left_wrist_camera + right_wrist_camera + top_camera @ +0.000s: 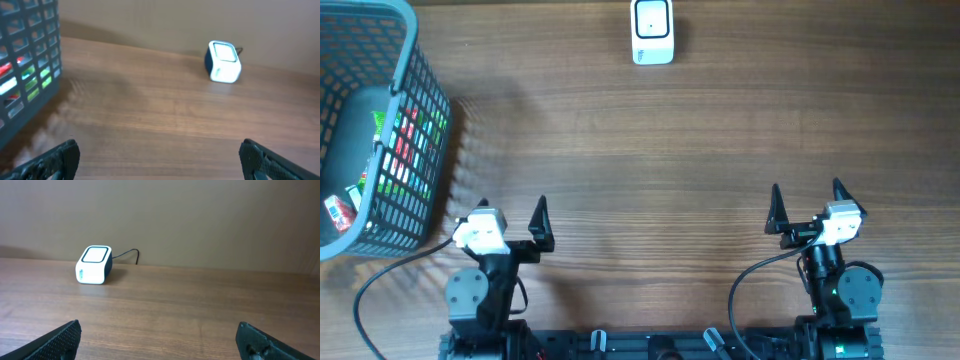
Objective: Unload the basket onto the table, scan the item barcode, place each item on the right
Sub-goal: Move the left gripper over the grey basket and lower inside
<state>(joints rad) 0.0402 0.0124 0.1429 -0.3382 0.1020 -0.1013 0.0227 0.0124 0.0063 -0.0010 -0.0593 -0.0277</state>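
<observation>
The white barcode scanner (652, 32) with a dark window stands at the table's far edge, centre; it also shows as the scanner (223, 61) and the scanner (94, 264) in the wrist views. A green and red packaged item (408, 140) lies inside the grey mesh basket (420, 60) at the far left, partly hidden by the mesh. No barcode shows. My left gripper (511, 207) is open over bare wood beside the basket. My right gripper (807, 190) is open near the front right. Both hold nothing.
A small red and white packet (338, 210) lies in the basket's near corner. The basket wall (27, 75) rises close on the left of the left gripper (159, 155). A cable runs from the scanner toward the wall. Wood table (200, 310) lies beyond the right gripper (157, 335).
</observation>
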